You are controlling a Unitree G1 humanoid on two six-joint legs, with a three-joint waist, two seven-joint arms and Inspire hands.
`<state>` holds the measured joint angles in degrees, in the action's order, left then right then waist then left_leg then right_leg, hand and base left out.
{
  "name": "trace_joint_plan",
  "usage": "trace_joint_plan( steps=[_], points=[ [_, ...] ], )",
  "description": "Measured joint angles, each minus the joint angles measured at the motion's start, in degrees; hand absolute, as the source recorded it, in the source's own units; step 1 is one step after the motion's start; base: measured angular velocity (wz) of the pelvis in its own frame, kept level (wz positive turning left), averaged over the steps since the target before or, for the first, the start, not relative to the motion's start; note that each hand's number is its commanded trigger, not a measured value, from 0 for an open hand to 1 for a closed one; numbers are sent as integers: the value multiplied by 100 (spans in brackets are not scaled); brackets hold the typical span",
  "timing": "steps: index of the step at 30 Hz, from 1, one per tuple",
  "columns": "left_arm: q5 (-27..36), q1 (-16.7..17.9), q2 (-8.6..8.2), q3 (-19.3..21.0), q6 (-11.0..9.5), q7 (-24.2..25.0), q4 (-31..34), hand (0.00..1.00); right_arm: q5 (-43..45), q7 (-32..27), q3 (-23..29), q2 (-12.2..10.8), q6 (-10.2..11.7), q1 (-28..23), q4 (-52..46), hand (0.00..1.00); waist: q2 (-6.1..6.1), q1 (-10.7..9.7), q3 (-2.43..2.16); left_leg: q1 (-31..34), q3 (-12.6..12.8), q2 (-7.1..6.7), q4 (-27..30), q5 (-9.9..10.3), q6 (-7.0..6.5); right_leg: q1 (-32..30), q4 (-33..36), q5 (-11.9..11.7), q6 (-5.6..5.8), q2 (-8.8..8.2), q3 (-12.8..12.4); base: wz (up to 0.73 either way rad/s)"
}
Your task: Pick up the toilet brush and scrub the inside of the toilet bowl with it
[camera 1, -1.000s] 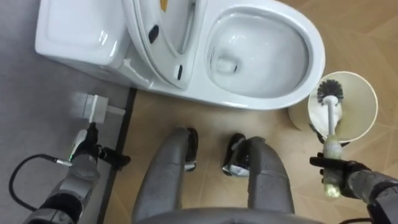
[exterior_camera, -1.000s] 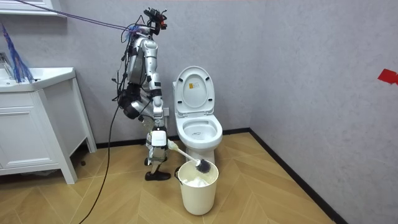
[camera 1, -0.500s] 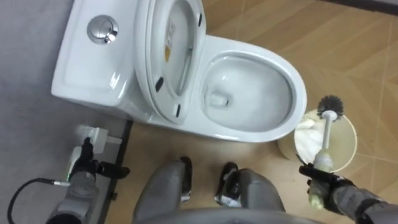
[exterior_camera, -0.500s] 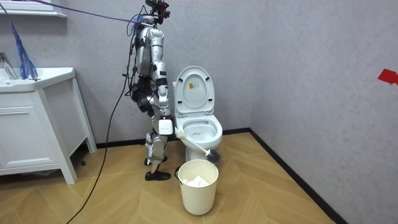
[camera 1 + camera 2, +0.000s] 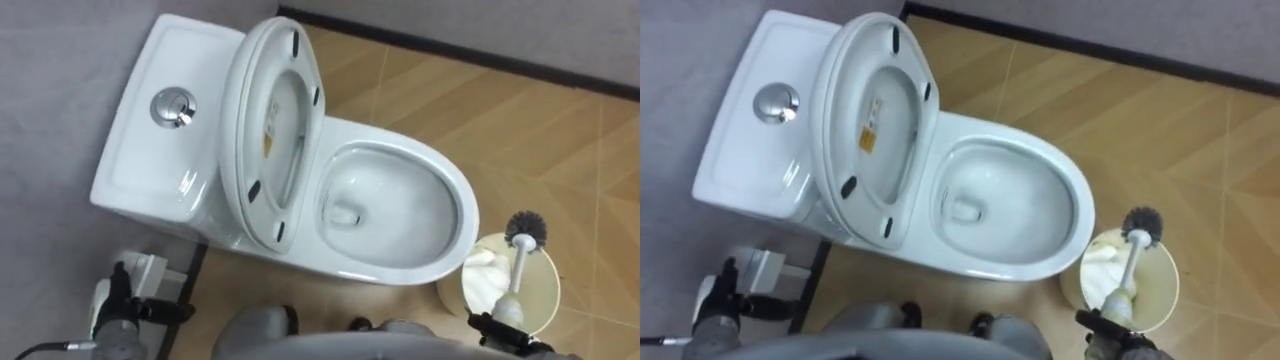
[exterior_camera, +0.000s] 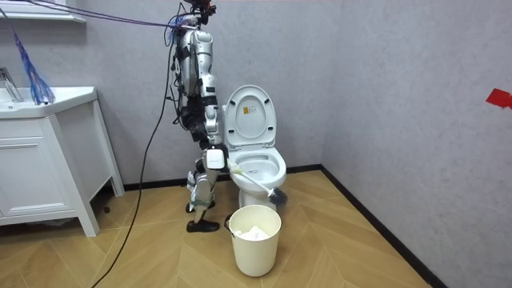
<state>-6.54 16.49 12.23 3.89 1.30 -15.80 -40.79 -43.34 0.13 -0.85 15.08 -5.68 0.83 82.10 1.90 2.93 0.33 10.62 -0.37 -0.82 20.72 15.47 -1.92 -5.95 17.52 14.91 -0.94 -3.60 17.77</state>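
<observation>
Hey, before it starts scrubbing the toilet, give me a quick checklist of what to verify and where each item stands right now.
1. Grip: right hand holds the toilet brush: ok.
2. Access: seat and lid raised: ok.
3. Target: toilet bowl open, nothing lying in it: ok.
4. Position: brush head over the bowl: not ok; it hangs by the bin, beside the bowl.
5. Left hand clear of the bowl: ok.
6. Bristles wet or dripping: cannot tell.
</observation>
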Motion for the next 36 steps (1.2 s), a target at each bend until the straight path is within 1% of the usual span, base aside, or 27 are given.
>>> trace_joint_plan(
  steps=[2, 4, 5, 6, 9, 11, 13, 14, 16, 18, 20, 23, 27, 34, 35, 36],
  points=[
    [-57, 83, -11, 46, -13, -49, 190, 0, 72, 7, -11, 0, 10, 10, -16, 100, 42, 26, -14, -43, -3, 3, -7, -8, 13, 18, -1, 0, 0, 11, -2, 0],
    [-245, 111, -28, 44, -34, -150, 305, 0, 106, 10, -28, -2, 22, 19, -13, 100, 55, 33, -1, -81, -71, 0, 1, -10, 15, 85, -14, -1, -1, 39, 33, 10],
    [-364, 186, -32, 40, -38, -180, 532, 0, 138, 14, -33, -9, 31, -21, -4, 100, 61, 26, 1, -116, -149, -5, 3, -10, 15, 180, -85, -7, 10, 50, 89, 25],
    [-568, 228, -36, 39, -73, -264, 725, 0, 239, 7, -33, -22, 60, -57, -6, 100, 73, 37, -3, -143, -166, -4, 2, -10, 15, 240, -120, -12, 15, 52, 132, 26],
    [-908, 235, -50, 40, -166, -494, 876, 0, 626, 10, -85, -35, 82, -78, -56, 100, 69, 89, 7, -203, -215, -2, -3, -10, 16, 357, -198, -25, 20, 66, 198, 11],
    [-935, 266, -99, 40, -167, -599, 1019, 0, 841, 8, -132, -44, 86, -88, -191, 100, 69, 92, 7, -236, -218, -3, -4, -9, 17, 410, -232, -29, 21, 71, 217, 5],
    [-1097, 386, -147, 47, -169, -660, 1297, 0, 1102, 7, -173, -50, 135, -112, -250, 100, 73, 151, 11, -274, -211, 4, -27, -9, 17, 458, -282, -61, 16, 87, 220, 0],
    [-1240, 456, -148, 47, -181, -680, 1534, 0, 1302, 3, -199, -54, 184, -145, -284, 100, 82, 227, 13, -322, -216, 7, -54, -11, 20, 495, -286, -62, 17, 89, 197, 0],
    [-1468, 595, -148, 55, -252, -895, 1969, 0, 1531, -82, -238, -73, 268, -200, -352, 100, 105, 340, 4, -382, -263, 2, -115, -11, 22, 557, -309, -63, 21, 89, 210, 4],
    [-1721, 653, -161, 48, -261, -973, 2247, 0, 1640, -125, -241, -100, 324, -237, -358, 100, 122, 366, 3, -419, -303, -4, -111, -10, 22, 631, -353, -67, 25, 91, 274, 10],
    [-1924, 714, -175, 49, -298, -1047, 2449, 0, 1689, -140, -252, -133, 331, -244, -364, 100, 148, 388, -4, -446, -335, -3, -108, -10, 25, 700, -402, -78, 25, 108, 289, 11],
    [-2244, 773, -183, 30, -383, -1147, 2640, 0, 1760, -158, -365, -140, 403, -244, -399, 100, 171, 457, 0, -439, -352, -2, -66, -12, 35, 701, -413, -80, 20, 113, 300, 2],
    [-2503, 772, -182, -15, -424, -1268, 2868, 0, 1920, -198, -471, -137, 512, -237, -453, 100, 167, 520, 3, -434, -355, 4, -65, -11, 36, 695, -493, -106, 19, 121, 292, 0],
    [-2584, 775, -182, -89, -581, -1487, 3139, 0, 2309, -196, -472, -137, 643, -213, -649, 100, 162, 523, 1, -441, -356, 3, -92, -12, 38, 704, -489, -109, 20, 135, 282, 0],
    [-2621, 776, -183, -95, -583, -1491, 3228, 0, 2387, -194, -476, -138, 681, -210, -654, 100, 161, 528, 1, -442, -359, 3, -91, -13, 38, 708, -488, -109, 20, 134, 283, 0],
    [-2811, 775, -183, -98, -591, -1493, 3310, 0, 2469, -195, -478, -137, 695, -194, -649, 100, 156, 534, 2, -443, -359, 2, -87, -13, 38, 710, -487, -109, 21, 129, 283, 0]
  ],
)
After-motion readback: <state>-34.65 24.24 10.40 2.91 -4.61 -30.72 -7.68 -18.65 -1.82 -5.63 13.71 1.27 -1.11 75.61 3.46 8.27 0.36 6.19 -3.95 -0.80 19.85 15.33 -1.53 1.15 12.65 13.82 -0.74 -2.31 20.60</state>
